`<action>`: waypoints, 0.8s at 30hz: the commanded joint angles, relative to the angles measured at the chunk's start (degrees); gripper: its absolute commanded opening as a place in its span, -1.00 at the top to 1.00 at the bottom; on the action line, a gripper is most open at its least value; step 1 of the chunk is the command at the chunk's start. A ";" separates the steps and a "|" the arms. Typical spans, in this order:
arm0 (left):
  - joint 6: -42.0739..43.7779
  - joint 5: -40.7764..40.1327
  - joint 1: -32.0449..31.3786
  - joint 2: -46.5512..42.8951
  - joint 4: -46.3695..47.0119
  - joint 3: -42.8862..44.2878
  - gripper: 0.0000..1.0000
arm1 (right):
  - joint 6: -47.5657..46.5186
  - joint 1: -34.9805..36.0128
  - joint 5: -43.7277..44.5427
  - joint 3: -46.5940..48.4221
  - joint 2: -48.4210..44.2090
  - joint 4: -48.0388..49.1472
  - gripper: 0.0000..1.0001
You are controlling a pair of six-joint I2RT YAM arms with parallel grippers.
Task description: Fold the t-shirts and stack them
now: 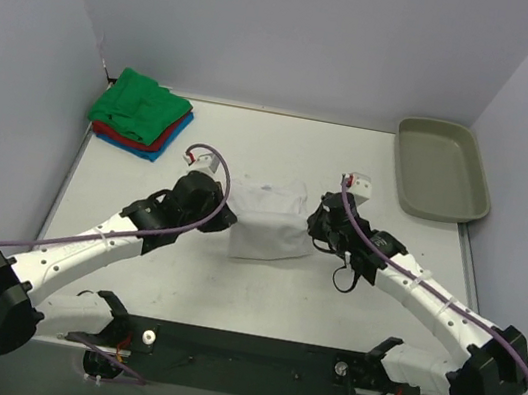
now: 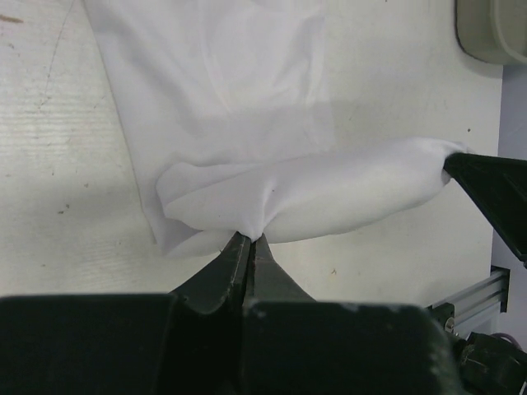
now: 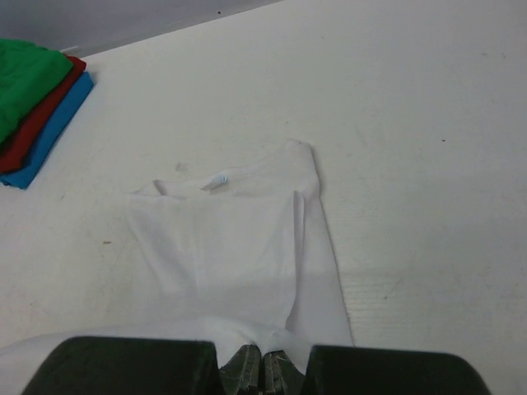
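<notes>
The white t-shirt lies partly folded at the centre of the table, between the two arms. The left gripper is fully closed, pinching a raised fold of the shirt. The right gripper is likewise closed on the cloth at the opposite side. The left wrist and top external views show this fold lifted off the table and stretched from one gripper to the other. Only the right wrist view shows the small label on the flat part of the shirt. The stack of green, red and blue t-shirts sits at the far left. The grey-beige tray sits at the far right, well apart from the stack.
</notes>
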 commanded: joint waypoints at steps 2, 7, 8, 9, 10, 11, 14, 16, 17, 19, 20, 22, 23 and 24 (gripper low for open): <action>2.47 0.84 1.30 3.24 5.33 5.03 1.00 | -2.88 -2.32 -6.08 7.01 6.68 5.03 1.00; 3.09 0.76 3.15 5.53 5.86 7.05 1.00 | -3.68 -4.42 -8.81 12.90 13.01 5.82 1.00; 3.09 0.76 3.59 5.80 5.95 7.49 1.00 | -3.85 -4.69 -9.07 13.61 13.80 5.82 1.00; 3.18 1.02 4.03 5.98 6.04 7.67 1.00 | -4.03 -4.95 -9.16 14.57 15.11 5.82 1.00; 3.44 1.20 4.90 6.59 6.21 7.93 1.00 | -4.20 -5.22 -9.60 15.89 15.65 5.82 1.00; 3.53 1.20 5.34 6.77 6.30 8.37 1.00 | -4.46 -5.74 -9.78 16.60 16.52 5.82 1.00; 3.79 2.16 7.45 7.47 6.56 9.25 1.00 | -5.17 -6.80 -10.48 19.41 17.84 5.38 1.00; 3.97 2.43 8.51 8.08 6.83 9.77 1.00 | -5.43 -7.50 -10.83 20.90 19.07 4.95 1.00; 3.97 2.86 9.56 8.35 6.91 10.04 1.00 | -5.70 -7.85 -11.62 22.21 19.69 4.77 1.00; 4.14 3.30 10.35 9.40 7.18 11.18 1.00 | -5.87 -9.08 -12.59 23.72 21.27 4.50 1.00; 4.23 3.48 11.23 9.93 7.27 11.62 1.00 | -6.22 -9.35 -13.55 25.46 22.93 4.33 1.00; 4.14 3.48 11.76 11.24 7.70 12.59 1.00 | -6.57 -10.14 -13.65 27.05 24.61 4.06 1.00; 4.23 3.74 12.03 11.86 8.05 12.85 1.00 | -6.75 -10.49 -13.73 28.80 26.36 4.06 1.00; 4.23 3.83 12.64 12.30 8.14 13.11 1.00 | -6.75 -11.10 -16.52 29.60 27.24 4.15 1.00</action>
